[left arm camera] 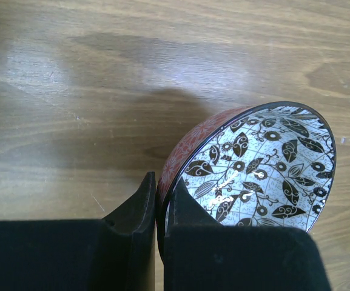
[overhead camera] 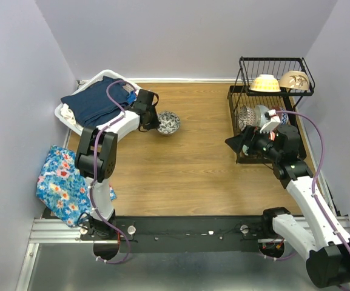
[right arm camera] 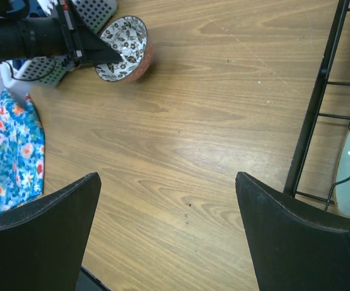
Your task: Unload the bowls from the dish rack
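Note:
My left gripper (overhead camera: 154, 119) is shut on the rim of a red-orange floral bowl (overhead camera: 169, 122) with a black-and-white leaf pattern inside. The left wrist view shows the fingers (left arm camera: 139, 206) pinching the rim of this bowl (left arm camera: 265, 163), which tilts low over the wood. The black wire dish rack (overhead camera: 273, 60) stands at the far right. A cream-yellow bowl (overhead camera: 264, 83) and a beige bowl (overhead camera: 294, 80) sit on its top tier; a patterned bowl (overhead camera: 245, 115) and a mint green bowl (overhead camera: 261, 112) sit below. My right gripper (overhead camera: 235, 144) is open and empty beside the rack's lower tier (right arm camera: 319, 103).
A white laundry basket (overhead camera: 62, 114) holding dark blue clothes stands at the far left, just behind my left gripper. A blue floral cloth (overhead camera: 59, 182) lies at the near left. Walls close in on the left, back and right.

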`<state>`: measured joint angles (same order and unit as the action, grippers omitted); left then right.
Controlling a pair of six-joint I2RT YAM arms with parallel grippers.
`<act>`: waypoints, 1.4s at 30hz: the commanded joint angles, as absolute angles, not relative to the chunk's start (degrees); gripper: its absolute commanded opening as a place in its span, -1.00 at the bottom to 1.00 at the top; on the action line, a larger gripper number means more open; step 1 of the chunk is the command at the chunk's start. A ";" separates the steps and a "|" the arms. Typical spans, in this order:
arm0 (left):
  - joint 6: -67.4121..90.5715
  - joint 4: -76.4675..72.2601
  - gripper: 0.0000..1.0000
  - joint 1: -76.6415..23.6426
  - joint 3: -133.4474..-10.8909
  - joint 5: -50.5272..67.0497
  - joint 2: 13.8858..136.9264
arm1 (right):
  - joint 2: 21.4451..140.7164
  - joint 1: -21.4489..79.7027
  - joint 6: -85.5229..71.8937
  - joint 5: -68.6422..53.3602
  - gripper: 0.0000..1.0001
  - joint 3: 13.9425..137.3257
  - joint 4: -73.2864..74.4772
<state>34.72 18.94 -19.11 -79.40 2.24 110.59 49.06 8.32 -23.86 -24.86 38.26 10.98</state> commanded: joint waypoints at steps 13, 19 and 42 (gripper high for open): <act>36.57 11.78 0.10 -17.40 -78.84 9.84 113.12 | 47.72 8.70 -18.72 -18.90 1.00 40.60 17.22; 33.58 13.53 0.78 -17.40 -75.77 7.74 106.88 | 46.85 8.70 -18.11 -16.79 1.00 42.01 18.72; 19.95 23.90 0.97 -17.49 -45.11 4.22 47.83 | 51.58 8.61 -18.37 10.98 1.00 48.60 26.46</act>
